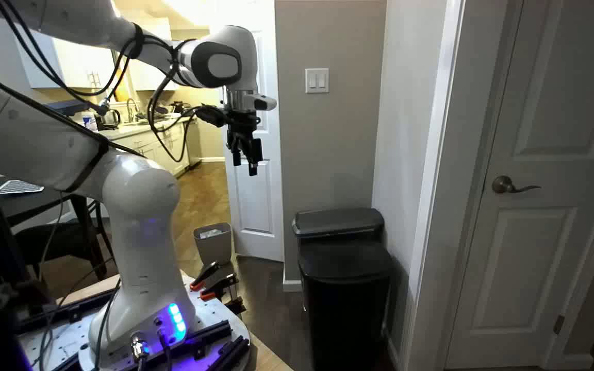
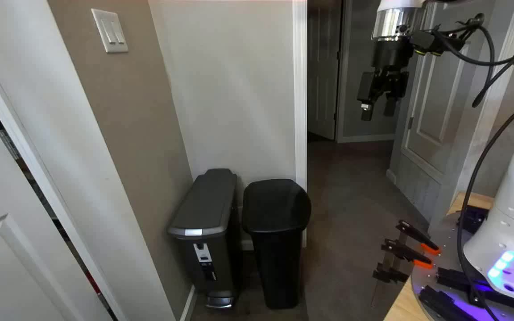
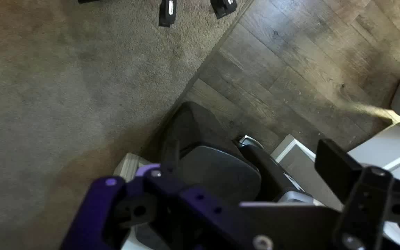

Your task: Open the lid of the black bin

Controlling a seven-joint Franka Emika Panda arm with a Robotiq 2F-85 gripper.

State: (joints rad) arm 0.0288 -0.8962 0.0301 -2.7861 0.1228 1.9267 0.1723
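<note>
Planks (image 3: 290, 73), perhaps, beneath black bin (image 2: 277, 244).

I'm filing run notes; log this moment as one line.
gripper: open, empty; black bin: upright; lid: shut; gripper-bin contact: none

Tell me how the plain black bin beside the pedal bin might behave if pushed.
The black bin may tip if pushed high, as it stands tall and looks narrower at its base. Its lid could be slippery, looking smooth with a faint sheen.

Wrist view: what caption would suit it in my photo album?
Looking down past the open pincer at a black bin, its lid shut, beside another bin.
</note>
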